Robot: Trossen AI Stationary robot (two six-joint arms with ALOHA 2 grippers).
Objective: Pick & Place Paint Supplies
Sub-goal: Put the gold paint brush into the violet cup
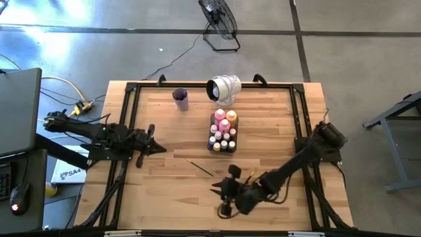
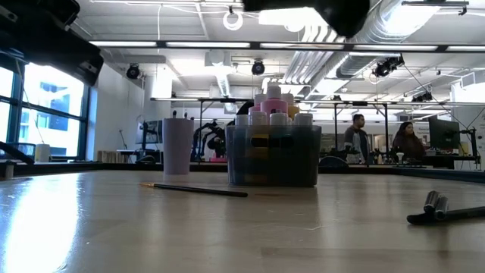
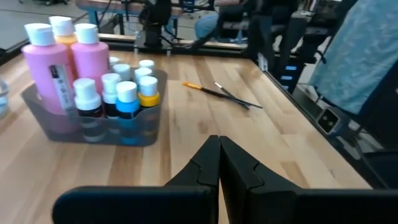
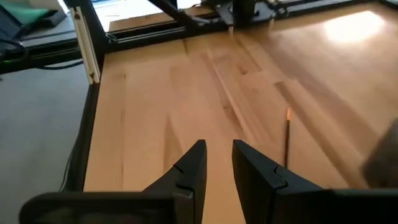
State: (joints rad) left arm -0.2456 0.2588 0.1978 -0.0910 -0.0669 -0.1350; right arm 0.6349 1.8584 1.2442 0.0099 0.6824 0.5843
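paint bottles [image 1: 223,130] packed in the grey tray [image 1: 214,146] mid-tabletop; one paintbrush [image 1: 199,167] loose near the front edge. left gripper [image 1: 156,147] pressed together by the left edge — right gripper [image 1: 225,195] slightly apart, empty, near the front edge.

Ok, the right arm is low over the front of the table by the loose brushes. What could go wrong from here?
1. The paintbrush lies flat on the wood. The right end effector is open only narrowly and could scrape the table or nudge the brush away instead of gripping it.
2. More brushes lie close beside the right arm, so a sweep could scatter them.
3. The tray is crowded, and a clumsy placement might topple the tall pink bottles.
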